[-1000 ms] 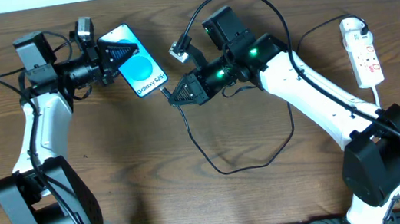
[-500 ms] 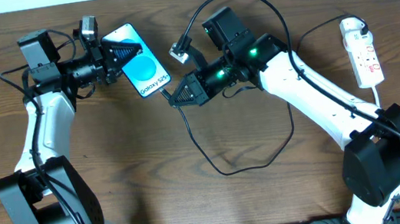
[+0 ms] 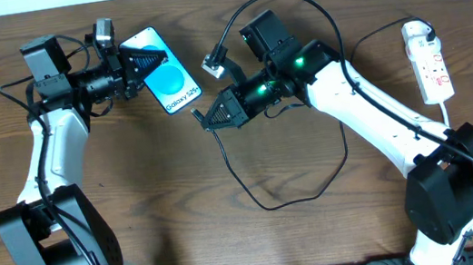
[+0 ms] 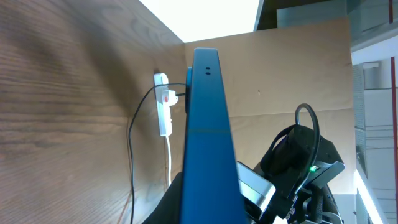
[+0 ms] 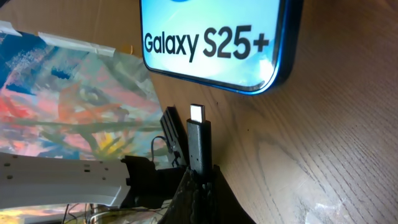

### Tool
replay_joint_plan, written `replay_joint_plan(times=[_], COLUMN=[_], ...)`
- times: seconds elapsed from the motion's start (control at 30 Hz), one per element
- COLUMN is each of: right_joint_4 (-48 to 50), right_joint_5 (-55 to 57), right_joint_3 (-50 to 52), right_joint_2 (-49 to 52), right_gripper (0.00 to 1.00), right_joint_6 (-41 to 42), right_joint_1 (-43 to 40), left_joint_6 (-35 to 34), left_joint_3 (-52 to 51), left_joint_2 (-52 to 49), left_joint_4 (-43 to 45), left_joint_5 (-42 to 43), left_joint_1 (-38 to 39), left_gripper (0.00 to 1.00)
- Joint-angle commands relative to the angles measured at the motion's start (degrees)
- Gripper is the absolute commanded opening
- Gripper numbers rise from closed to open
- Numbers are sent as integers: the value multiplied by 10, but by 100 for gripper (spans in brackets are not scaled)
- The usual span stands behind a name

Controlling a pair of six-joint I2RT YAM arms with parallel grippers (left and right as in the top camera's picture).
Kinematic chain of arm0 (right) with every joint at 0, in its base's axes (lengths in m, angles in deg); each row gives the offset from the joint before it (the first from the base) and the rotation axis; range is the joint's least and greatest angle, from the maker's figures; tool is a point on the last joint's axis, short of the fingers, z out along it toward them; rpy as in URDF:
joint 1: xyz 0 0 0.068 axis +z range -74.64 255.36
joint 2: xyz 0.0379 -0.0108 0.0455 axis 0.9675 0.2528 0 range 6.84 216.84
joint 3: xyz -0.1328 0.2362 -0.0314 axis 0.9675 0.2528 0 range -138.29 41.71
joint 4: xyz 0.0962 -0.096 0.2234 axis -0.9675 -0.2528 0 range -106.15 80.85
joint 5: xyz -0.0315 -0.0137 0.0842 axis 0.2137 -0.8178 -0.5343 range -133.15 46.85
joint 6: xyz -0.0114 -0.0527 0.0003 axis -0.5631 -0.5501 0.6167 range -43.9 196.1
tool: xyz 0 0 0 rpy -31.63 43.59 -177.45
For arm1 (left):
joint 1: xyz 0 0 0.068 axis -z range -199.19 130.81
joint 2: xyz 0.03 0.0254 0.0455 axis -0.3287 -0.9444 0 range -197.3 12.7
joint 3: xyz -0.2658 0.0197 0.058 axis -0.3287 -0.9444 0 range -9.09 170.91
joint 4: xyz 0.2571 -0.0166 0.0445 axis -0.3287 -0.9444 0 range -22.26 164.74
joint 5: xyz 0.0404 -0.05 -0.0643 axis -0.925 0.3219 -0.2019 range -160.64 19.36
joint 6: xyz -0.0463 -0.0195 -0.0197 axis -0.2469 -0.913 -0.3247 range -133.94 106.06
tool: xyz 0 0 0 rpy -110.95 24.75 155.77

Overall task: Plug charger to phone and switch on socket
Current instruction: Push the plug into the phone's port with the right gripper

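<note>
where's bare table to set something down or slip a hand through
Widest bare wood: lower middle of the table, between the left arm and the cable loop. Crowded up top, where the left gripper holds the phone and the right gripper the cable's plug.

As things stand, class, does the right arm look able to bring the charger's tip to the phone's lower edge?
Probably yes. The right arm has its jaws shut on the charger, tip outward, just short of the lower edge of the phone; nothing lies between.

phone screen lit blue, angled; charger tip near its bottom edge, unplugged; white socket far right, well apart
</note>
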Motion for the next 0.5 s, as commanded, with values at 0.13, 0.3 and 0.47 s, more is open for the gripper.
replay_joint_plan(times=[0.13,0.3,0.47], right_joint_4=[7,13,22], right_joint_5=[-16,-17,-17], right_joint_3=[-1,-1,-1], right_joint_2=[-2,-2,-2], right_gripper=[1,1,1], right_joint_6=[-12,-12,-9], right_joint_1=[4,4,4], left_joint_6=[12,12,12], left_joint_3=[10,10,10], left_joint_2=[12,12,12], left_joint_4=[4,4,4], left_joint_5=[10,10,10], left_joint_1=[1,1,1], left_gripper=[7,7,7])
